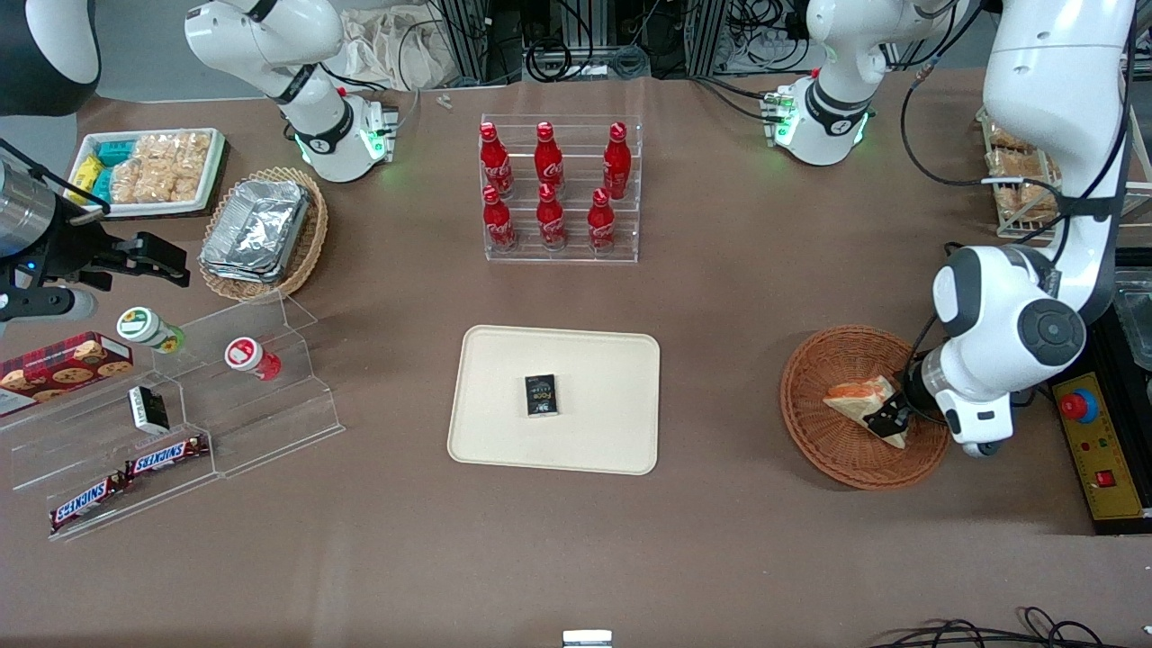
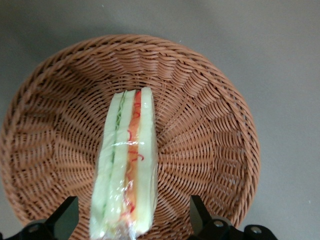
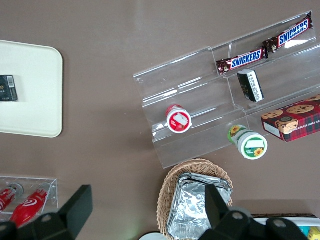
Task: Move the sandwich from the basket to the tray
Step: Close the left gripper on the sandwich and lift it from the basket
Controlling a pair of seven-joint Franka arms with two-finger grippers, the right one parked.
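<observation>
Sandwich (image 1: pixel 862 402) lies in the basket (image 1: pixel 832 445), standing on its edge in the wrist camera (image 2: pixel 127 165), so I see its green and orange-red filling between pale bread slices (all under clear wrap). My claw (image 1: pixel 891 417) is above the basket at the sandwich's end nearest the working arm. Its fingers (image 2: pixel 66 216) stand spread on either side of the sandwich, released, with a gap showing on each flank. From the basket, the tray (image 1: pixel 504 423) sits at about nine o'clock in the front camera, well apart from it. A small black box (image 1: pixel 541 395) rests near the tray's middle. At roughly twelve o'clock from the tray stands a clear rack of red bottles (image 1: pixel 551 184).
</observation>
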